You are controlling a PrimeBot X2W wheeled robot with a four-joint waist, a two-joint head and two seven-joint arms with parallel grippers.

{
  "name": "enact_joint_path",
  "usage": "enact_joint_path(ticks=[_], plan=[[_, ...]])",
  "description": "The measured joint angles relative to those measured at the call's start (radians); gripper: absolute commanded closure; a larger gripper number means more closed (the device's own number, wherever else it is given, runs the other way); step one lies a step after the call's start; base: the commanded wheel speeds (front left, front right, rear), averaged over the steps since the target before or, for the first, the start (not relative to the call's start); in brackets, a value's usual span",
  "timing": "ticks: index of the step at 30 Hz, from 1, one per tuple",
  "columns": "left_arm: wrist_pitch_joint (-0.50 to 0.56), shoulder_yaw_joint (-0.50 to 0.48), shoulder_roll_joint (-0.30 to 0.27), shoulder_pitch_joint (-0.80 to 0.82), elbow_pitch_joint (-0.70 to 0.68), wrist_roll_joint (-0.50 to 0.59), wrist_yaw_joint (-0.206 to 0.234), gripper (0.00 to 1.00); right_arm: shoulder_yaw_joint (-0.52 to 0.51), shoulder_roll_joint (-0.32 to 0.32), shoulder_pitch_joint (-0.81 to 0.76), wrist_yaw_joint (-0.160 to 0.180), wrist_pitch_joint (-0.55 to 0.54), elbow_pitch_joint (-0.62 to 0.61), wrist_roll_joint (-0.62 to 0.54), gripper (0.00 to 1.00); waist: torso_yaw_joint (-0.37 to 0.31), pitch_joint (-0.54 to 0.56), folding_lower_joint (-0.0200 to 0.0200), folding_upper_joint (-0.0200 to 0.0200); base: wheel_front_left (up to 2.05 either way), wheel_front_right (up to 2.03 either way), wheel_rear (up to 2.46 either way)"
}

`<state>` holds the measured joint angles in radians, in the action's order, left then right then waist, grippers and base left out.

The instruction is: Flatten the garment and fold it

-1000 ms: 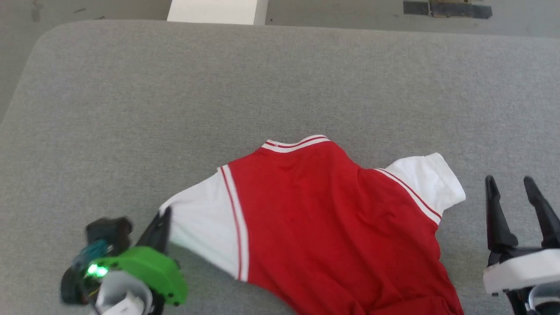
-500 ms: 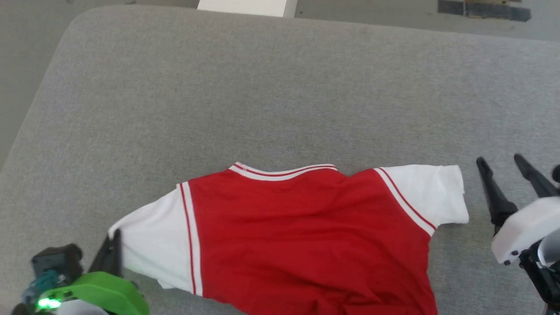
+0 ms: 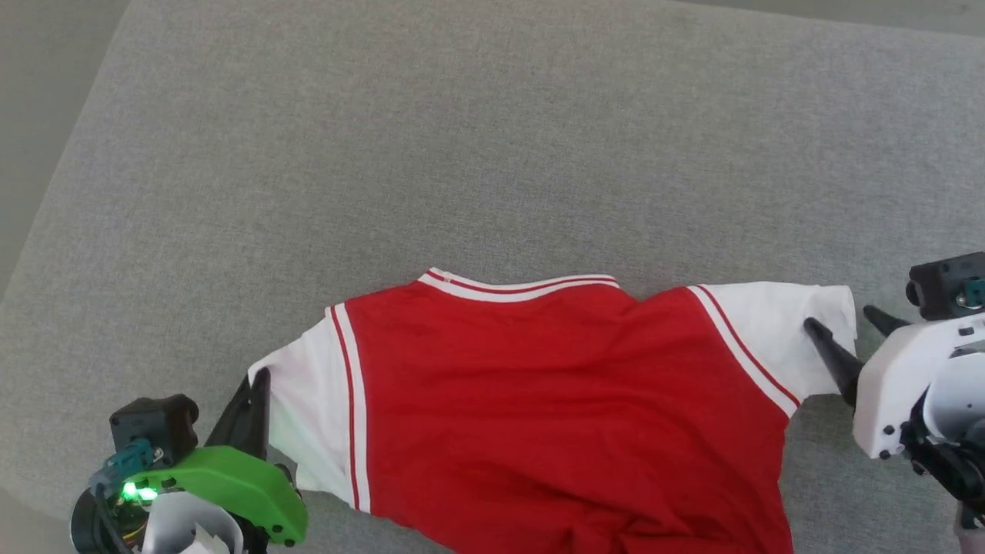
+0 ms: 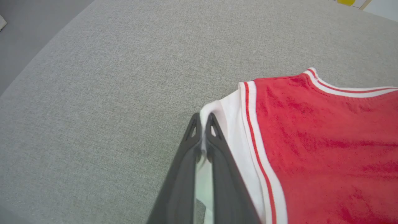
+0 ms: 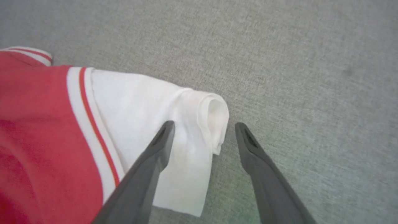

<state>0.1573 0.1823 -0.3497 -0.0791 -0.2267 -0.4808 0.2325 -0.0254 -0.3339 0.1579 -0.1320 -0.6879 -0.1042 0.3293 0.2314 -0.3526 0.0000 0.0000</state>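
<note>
The garment (image 3: 554, 408) lies in the lower middle of the head view on a grey padded surface (image 3: 462, 154). Its red body runs out of the frame's bottom edge. The striped collar (image 3: 523, 286) points to the top of the frame, and one white sleeve reaches to each side.

The left gripper (image 3: 260, 378), at the lower left, is closed on the outer edge of the near sleeve (image 3: 304, 415). In the left wrist view, white cloth is pinched between the two fingers of this gripper (image 4: 203, 116).

The right gripper (image 3: 839, 317), at the right edge, stands open around the end of the other sleeve (image 3: 777, 331). In the right wrist view one finger (image 5: 155, 146) is over the white cloth and the other is over bare grey surface past the rolled cuff (image 5: 214, 115). I cannot tell if they touch.

The upper half of the head view is free grey surface. Its rounded left edge runs slanted, with darker floor (image 3: 38, 77) beyond it.
</note>
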Motion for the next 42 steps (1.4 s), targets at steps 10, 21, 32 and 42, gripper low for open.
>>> enact_joint_path(ticks=[10,21,32,42], plan=[[-0.007,0.027,0.007,0.038,0.021,0.001,-0.021,1.00,-0.006,0.030,0.074,0.000,0.007,0.095,0.019,1.00,0.011,-0.017,0.0000,0.0000,0.00,0.00,0.00],[-0.033,0.050,0.025,0.211,-0.060,-0.005,-0.076,1.00,-0.059,0.070,0.187,0.000,0.155,0.068,0.026,1.00,-0.026,0.061,0.0000,0.0000,0.00,0.00,0.00],[0.148,0.049,-0.038,0.560,-0.047,0.033,-0.091,1.00,0.005,0.047,0.457,0.000,0.167,0.032,0.016,1.00,-0.105,0.194,0.0000,0.0000,0.00,0.00,0.00],[0.306,0.040,-0.074,0.804,-0.014,0.005,-0.119,1.00,0.067,0.014,0.659,0.000,0.112,0.046,0.016,1.00,-0.204,0.278,0.0000,0.0000,0.00,0.00,0.00]])
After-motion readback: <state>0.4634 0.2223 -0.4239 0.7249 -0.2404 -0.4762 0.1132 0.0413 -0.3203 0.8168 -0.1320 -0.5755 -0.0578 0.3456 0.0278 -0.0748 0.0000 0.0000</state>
